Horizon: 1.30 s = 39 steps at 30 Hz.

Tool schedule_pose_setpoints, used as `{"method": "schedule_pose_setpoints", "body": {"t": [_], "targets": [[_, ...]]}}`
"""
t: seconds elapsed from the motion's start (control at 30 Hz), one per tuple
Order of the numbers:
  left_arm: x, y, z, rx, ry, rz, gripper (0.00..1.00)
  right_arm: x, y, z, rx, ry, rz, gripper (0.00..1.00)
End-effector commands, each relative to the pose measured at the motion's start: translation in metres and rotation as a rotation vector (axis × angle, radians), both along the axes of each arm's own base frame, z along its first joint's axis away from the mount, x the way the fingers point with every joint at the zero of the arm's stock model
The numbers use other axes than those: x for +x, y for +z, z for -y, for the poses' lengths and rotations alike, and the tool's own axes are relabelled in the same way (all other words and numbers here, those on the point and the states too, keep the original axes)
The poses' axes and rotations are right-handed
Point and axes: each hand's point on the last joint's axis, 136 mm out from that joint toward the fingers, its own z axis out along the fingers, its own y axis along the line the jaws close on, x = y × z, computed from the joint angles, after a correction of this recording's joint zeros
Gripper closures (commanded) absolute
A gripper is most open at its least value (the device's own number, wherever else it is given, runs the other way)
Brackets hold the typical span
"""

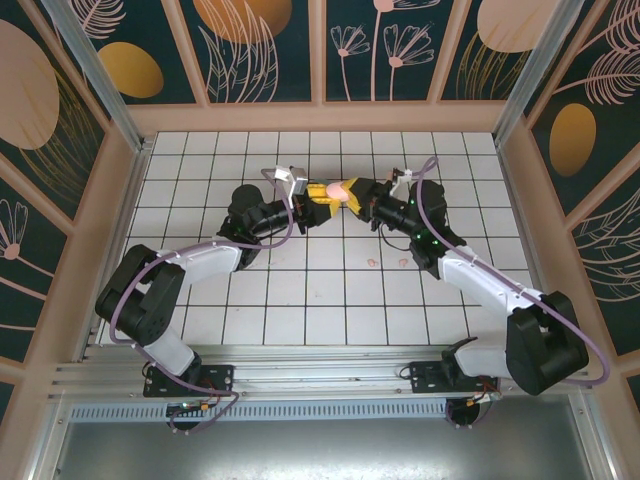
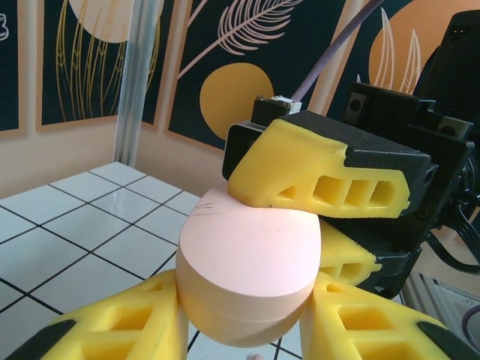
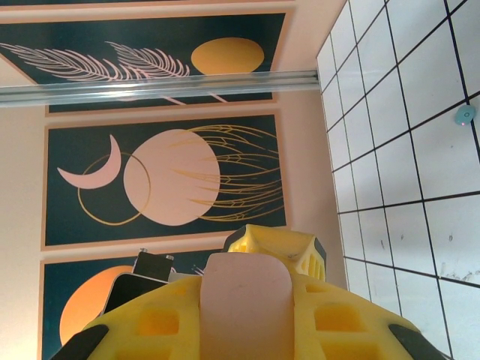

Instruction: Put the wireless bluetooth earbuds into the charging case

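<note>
While both arms meet mid-table in the top view, the left gripper [image 1: 327, 198] and right gripper [image 1: 356, 195] share the pink charging case [image 1: 341, 188]. One pink earbud [image 1: 373, 264] and a second pink earbud [image 1: 405, 262] lie on the tiles at five o'clock of it.

From the left wrist, its jaws press the case's sides. From the right wrist, the jaws are clamped on the case, and a teal earbud [image 3: 466, 114] lies at two o'clock.

The earbuds look light, hard and slippery, so pinch across the body.

White tiled table [image 1: 330, 300] walled by dark teal panels [image 1: 260, 50] painted with gold discs and pink plants, metal rail [image 1: 300, 375] nearest.
</note>
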Motion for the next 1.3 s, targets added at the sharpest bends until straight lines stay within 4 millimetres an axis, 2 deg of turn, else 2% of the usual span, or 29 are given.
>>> {"method": "schedule_pose_setpoints", "body": {"t": [0.0,0.17,0.33,0.5,0.67,0.8,0.93,1.07,1.13,1.27], "targets": [[-0.010,0.024,0.009,-0.032,-0.064,0.067,0.69,-0.002,0.008,-0.012,0.006,0.055,0.019,0.83],[-0.013,0.029,0.006,-0.019,-0.051,0.087,0.73,0.003,0.004,-0.014,-0.020,0.061,0.015,0.71],[-0.014,0.024,0.003,0.024,-0.038,0.085,0.73,0.007,0.002,-0.013,-0.044,0.057,0.024,0.59],[-0.012,0.019,-0.001,0.061,-0.005,0.073,0.73,0.011,-0.002,-0.007,-0.070,0.048,0.026,0.47],[-0.010,0.015,-0.006,0.088,0.000,0.045,0.74,0.014,0.002,0.003,-0.126,0.035,0.075,0.37],[-0.010,0.012,-0.012,0.114,0.004,0.026,0.74,0.015,0.015,0.013,-0.270,0.019,0.207,0.30],[-0.013,0.010,-0.017,0.132,-0.006,0.019,0.74,0.014,0.025,0.026,-0.440,-0.003,0.348,0.28],[-0.020,0.009,-0.018,0.154,-0.037,0.027,0.74,0.002,0.048,0.029,-0.552,0.029,0.591,0.25],[-0.024,0.009,-0.019,0.169,-0.059,0.037,0.73,-0.004,0.053,0.030,-0.623,0.044,0.705,0.25],[-0.031,0.007,-0.020,0.206,-0.093,0.056,0.73,-0.015,0.047,0.028,-0.814,0.092,0.920,0.25]]}}
